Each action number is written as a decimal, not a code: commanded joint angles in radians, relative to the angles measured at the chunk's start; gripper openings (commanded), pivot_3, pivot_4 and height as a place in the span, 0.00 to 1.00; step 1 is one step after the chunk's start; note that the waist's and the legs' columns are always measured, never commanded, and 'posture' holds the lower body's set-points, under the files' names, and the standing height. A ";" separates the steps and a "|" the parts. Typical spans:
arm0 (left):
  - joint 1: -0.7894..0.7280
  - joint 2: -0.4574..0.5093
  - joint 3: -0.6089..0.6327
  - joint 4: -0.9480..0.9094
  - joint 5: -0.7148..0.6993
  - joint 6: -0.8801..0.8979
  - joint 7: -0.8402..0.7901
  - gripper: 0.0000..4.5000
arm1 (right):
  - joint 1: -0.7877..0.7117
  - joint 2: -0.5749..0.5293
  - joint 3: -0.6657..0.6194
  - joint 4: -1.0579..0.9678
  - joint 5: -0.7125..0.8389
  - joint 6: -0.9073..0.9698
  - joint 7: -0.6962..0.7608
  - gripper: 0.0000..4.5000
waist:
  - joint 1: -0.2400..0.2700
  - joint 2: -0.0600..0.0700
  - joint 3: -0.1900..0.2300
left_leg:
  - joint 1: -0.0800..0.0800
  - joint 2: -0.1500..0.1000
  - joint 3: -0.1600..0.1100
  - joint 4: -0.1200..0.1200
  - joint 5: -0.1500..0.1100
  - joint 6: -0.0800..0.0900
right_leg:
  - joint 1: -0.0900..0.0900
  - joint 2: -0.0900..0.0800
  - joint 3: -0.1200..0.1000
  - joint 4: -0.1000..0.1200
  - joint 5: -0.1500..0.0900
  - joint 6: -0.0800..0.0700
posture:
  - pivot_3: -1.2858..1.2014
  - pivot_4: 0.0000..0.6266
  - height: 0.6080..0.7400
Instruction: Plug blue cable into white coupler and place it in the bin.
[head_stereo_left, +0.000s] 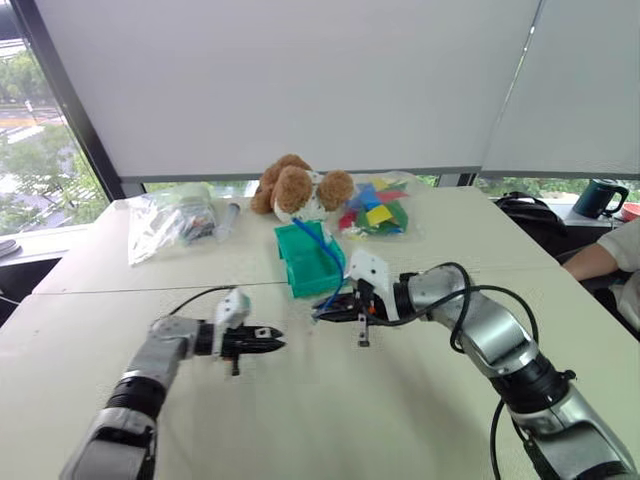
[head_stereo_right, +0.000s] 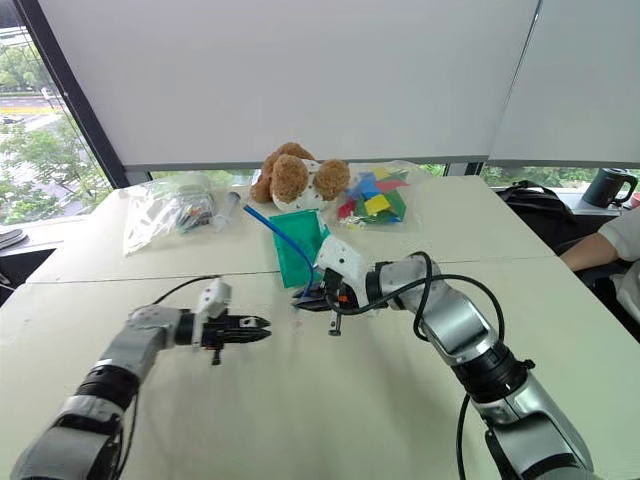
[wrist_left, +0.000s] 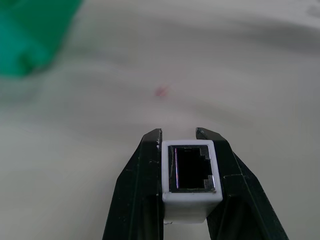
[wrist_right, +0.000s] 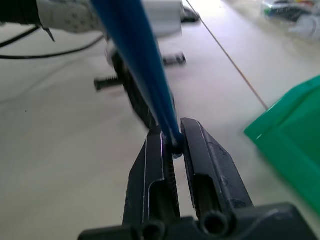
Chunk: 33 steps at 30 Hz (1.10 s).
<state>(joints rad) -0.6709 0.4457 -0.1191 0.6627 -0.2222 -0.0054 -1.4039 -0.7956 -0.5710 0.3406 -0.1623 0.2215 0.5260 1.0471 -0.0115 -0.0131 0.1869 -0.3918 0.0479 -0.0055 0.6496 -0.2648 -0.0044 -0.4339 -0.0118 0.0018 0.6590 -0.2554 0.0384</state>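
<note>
Left wrist view gives the clearest cue: the left gripper (wrist_left: 187, 175) is pinched on the white coupler (wrist_left: 190, 176), one black finger on each side wall, with the dark socket facing back up toward the wrist camera. The head views show that gripper (head_stereo_left: 268, 340) low over the table (head_stereo_left: 300, 420), pointing across toward the right gripper (head_stereo_left: 335, 308), which is clamped on the blue cable (wrist_right: 140, 65) close to its end. The rest of the cable arcs up and back over the bin (head_stereo_left: 305, 258), which stands just behind the right gripper, apart from both.

The step in hand looks like the mating of plug and socket. To do it well, the plug and socket should be brought onto one line before closing the gap, so the plug meets the opening square rather than at a slant. The plug itself is hard to make out between the right fingers, so its latch side may need matching to the notched edge of the socket. A slow, straight push is best; the grip on the cord sits near the plug, which should limit buckling
</note>
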 joint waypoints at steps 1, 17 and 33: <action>-0.030 -0.049 -0.057 -0.010 0.034 -0.032 -0.026 0.09 | -0.046 0.003 0.023 0.056 -0.027 -0.086 0.063 0.00 | -0.005 0.000 0.000 | 0.000 0.000 0.000 0.000 0.000 0.000 | 0.000 0.000 0.000 0.000 0.000 0.000 | 0.52 0.24 1.00; -0.069 -0.107 -0.112 0.191 0.156 -0.246 0.009 0.21 | -0.043 0.036 0.057 0.152 -0.104 -0.195 0.123 0.00 | -0.001 0.000 0.000 | 0.002 0.000 0.000 0.001 0.000 0.000 | 0.000 0.001 0.000 0.003 0.000 0.000 | 0.52 0.24 1.00; 0.003 -0.060 -0.061 0.119 0.118 -0.231 0.042 0.95 | -0.046 0.040 0.056 0.155 -0.116 -0.200 0.124 0.00 | -0.009 0.000 0.000 | 0.003 0.001 -0.001 0.001 0.000 0.000 | 0.001 0.002 0.001 0.005 0.000 0.000 | 0.52 0.24 1.00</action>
<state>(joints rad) -0.6959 0.3548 -0.1994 0.7815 -0.1048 -0.2602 -1.3697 -0.8267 -0.5371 0.4189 0.0151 0.1028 0.3386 1.1678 -0.0203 -0.0129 0.1866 -0.3884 0.0487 -0.0062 0.6503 -0.2649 -0.0040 -0.4332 -0.0101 0.0023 0.6642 -0.2554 0.0379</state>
